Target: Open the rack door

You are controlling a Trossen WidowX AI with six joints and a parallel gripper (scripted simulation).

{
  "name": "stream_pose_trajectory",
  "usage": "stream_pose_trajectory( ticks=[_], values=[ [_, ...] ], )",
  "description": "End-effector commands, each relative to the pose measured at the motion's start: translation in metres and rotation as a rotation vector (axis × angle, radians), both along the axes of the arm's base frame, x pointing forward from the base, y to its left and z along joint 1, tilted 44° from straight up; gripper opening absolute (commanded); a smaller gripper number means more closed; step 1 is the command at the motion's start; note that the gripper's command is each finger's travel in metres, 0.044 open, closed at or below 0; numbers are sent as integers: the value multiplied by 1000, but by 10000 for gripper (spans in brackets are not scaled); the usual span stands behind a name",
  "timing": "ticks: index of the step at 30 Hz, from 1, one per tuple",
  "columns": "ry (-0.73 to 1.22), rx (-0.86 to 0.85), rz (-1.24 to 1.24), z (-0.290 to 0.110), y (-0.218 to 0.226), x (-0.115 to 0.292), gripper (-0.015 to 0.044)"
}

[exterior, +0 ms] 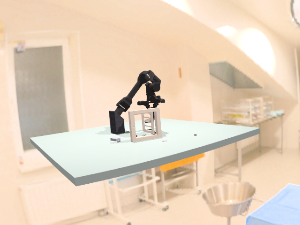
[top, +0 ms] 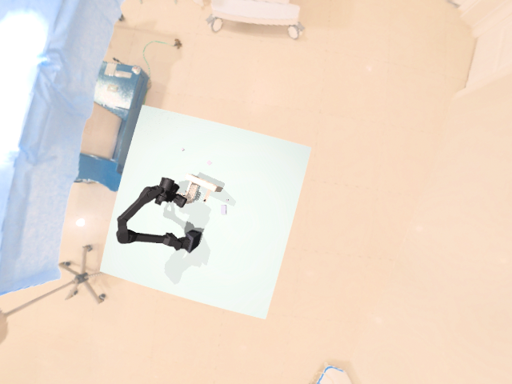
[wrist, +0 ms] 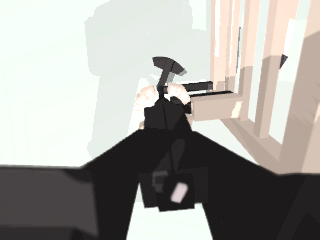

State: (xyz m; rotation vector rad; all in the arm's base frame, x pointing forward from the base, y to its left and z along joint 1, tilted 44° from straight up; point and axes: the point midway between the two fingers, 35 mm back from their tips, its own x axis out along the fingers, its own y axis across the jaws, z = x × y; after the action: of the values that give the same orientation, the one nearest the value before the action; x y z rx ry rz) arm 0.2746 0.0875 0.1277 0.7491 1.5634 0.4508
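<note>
The pale frame (top: 203,182) (exterior: 131,127) stands upright on the table (top: 248,256) (exterior: 101,160). The slatted door (top: 192,192) (exterior: 152,122) (wrist: 272,75) stands swung out on the arm's side, at roughly a right angle to the frame; I cannot tell the exact angle. My gripper (wrist: 166,136) is shut on the dark handle (wrist: 169,65), at the door's free edge. In the wrist view, the handle's wider end shows past the fingertips, and a dark bar joins it to the door. The fingers hide the rest of the handle, so its exact turn is unclear.
A lilac block (top: 223,209) (exterior: 115,138) and a small dark piece (top: 227,200) (exterior: 118,140) lie near the frame's other end. A pink piece (top: 209,162) (exterior: 164,140) and another small piece (top: 183,149) (exterior: 195,134) lie on the frame's far side from the arm.
</note>
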Motion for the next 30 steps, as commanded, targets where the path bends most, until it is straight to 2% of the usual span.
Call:
stream_pose_trajectory(
  ticks=[1, 16, 26, 30],
  values=[
    [46, -1, -50, 4, 4, 3, 25],
    [58, 0, -63, 6, 6, 4, 25],
    [58, 0, -63, 6, 6, 4, 287],
    [58, -1, -63, 7, 4, 5, 297]
  ],
)
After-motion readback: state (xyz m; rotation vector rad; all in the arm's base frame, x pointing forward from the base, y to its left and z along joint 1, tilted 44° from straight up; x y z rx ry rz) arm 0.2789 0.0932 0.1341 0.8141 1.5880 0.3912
